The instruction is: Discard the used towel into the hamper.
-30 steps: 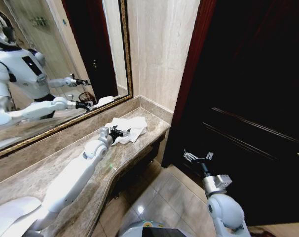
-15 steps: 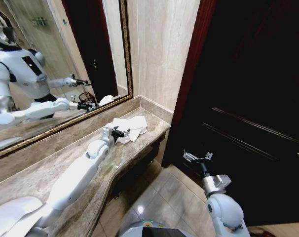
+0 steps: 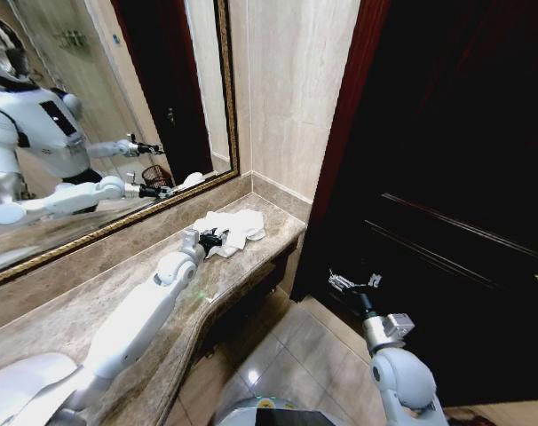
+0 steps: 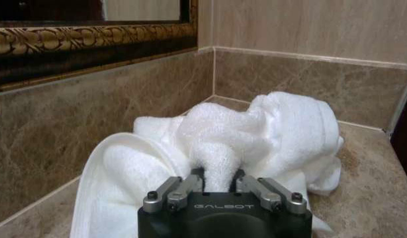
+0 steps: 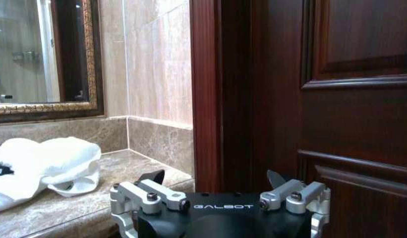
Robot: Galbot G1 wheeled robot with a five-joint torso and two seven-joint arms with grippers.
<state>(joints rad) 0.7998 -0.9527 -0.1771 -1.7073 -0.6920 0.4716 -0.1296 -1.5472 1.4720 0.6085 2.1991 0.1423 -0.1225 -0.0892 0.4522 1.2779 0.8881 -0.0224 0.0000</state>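
Head view: left hand grips towel on worktop

Left hand (image 3: 217, 238) reaches over the marble worktop (image 3: 91, 302), fingers (image 4: 185, 187) pinching a fold of the white towel (image 4: 256, 134) bunched just ahead of it, below the mirror (image 3: 91, 106). Right hand (image 3: 351, 284) hangs spread apart beside the dark door (image 3: 447, 177).

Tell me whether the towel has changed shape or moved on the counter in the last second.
Yes. The towel, pinched by the left hand, has bunched up, its spread corner drawn back from the counter's front edge toward the mirror.
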